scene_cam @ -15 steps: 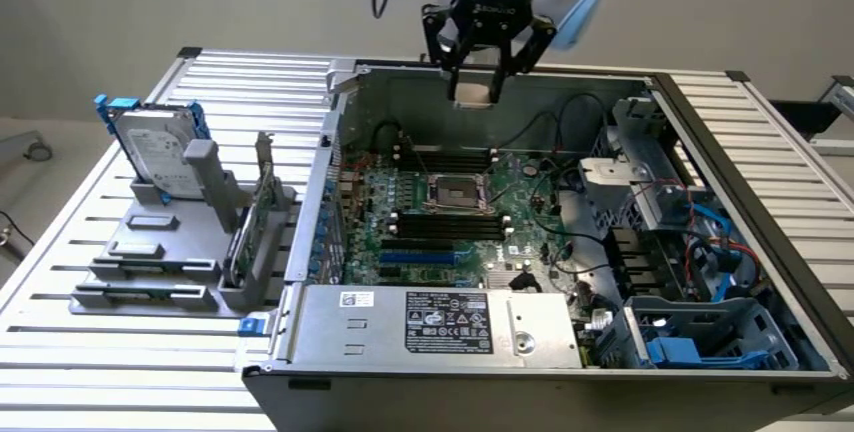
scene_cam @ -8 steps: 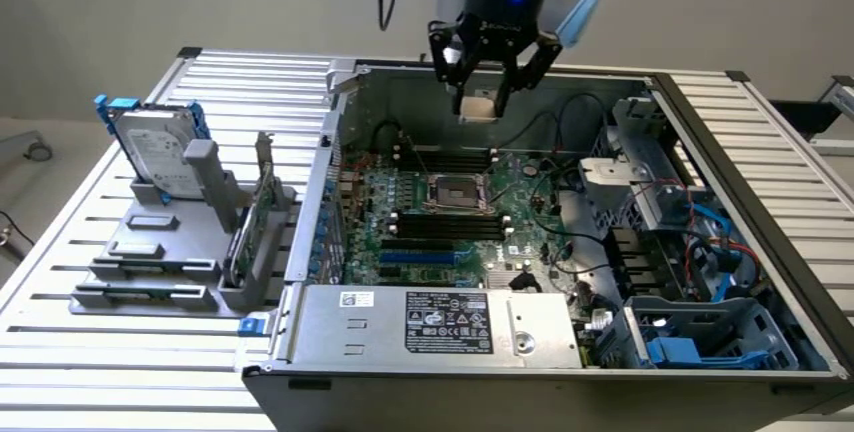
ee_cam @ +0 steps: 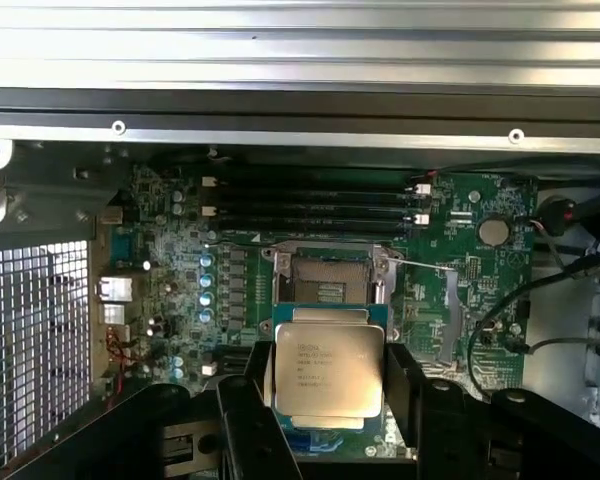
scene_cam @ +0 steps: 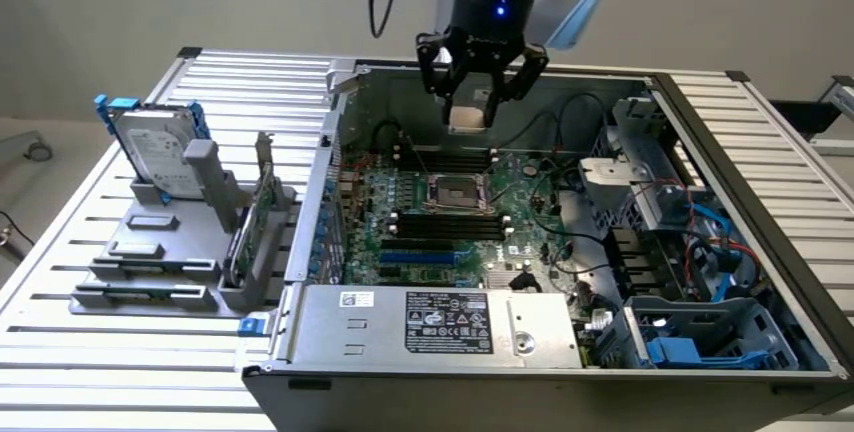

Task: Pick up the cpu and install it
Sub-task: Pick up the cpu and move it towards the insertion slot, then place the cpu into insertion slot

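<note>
A: Claw state?

B: Claw [scene_cam: 477,102] is clamped on the cpu [ee_cam: 325,365]. One finger on each of two opposite edges, chip level, printed metal lid facing the wrist camera.

A: Where's the chip?

B: In the air, touching nothing but the fingers. In the exterior view it hangs over the open case [scene_cam: 394,97], near the 12 o'clock wall. The socket [scene_cam: 454,192] sits lower, toward 6 o'clock from the chip, mid-board. No chip in the socket that I can see.

A: Anything close by?

B: Hard drive [scene_cam: 150,147] at 9 o'clock of the case, upright in a grey rack [scene_cam: 147,272] on the tabletop [scene_cam: 120,362]. Well apart, not in play.

A: Handling?

B: My read: light, thin, stiff plate, no flex. The lid is smooth metal, so probably slippery. An edge grip is the right hold because it keeps the fingers off the underside contacts. It's fragile where it counts: the underside and the socket pins likely won't forgive a tilt or a drop. Can't tell how much of each edge the fingers cover.
</note>
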{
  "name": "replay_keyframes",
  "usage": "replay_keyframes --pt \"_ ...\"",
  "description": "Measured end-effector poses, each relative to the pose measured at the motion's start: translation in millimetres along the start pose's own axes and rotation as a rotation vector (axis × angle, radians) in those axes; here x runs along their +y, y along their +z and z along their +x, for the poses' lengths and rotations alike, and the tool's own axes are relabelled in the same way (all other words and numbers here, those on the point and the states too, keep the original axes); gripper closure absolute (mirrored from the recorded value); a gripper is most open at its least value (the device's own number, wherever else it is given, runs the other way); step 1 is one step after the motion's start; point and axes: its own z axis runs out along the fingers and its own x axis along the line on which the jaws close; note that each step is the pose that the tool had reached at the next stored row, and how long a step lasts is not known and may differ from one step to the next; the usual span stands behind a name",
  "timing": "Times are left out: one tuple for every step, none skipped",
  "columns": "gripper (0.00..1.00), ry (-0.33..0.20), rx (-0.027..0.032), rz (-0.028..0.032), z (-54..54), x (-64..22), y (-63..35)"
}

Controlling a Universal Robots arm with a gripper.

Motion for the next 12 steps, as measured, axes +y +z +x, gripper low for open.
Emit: replay_keyframes --pt "0.45 0.002 -0.0001 -0.0001 1.0 0.0 1.6" --pt "0.45 0.002 -0.0001 -0.0002 1.1 0.0 1.8" --pt "0.45 0.002 -0.0001 -0.0002 1.1 0.0 1.8" --pt "0.45 0.003 0.0000 -0.0001 1.1 0.0 1.8" --pt "0.45 0.003 0.0000 -0.0002 1.1 0.0 1.9" --pt "0.45 0.003 0.0000 -0.0002 1.1 0.0 1.9" --pt "0.45 0.003 -0.0001 -0.0002 1.1 0.0 2.0" --pt "0.45 0.003 -0.0001 -0.0002 1.1 0.0 2.0" --pt "0.45 0.003 0.0000 -0.0002 1.1 0.0 2.0" --pt "0.45 0.003 -0.0001 -0.0002 1.1 0.0 2.0" --pt "0.45 0.003 -0.0001 -0.0002 1.1 0.0 2.0" --pt "0.45 0.003 -0.0001 -0.0002 1.1 0.0 2.0"
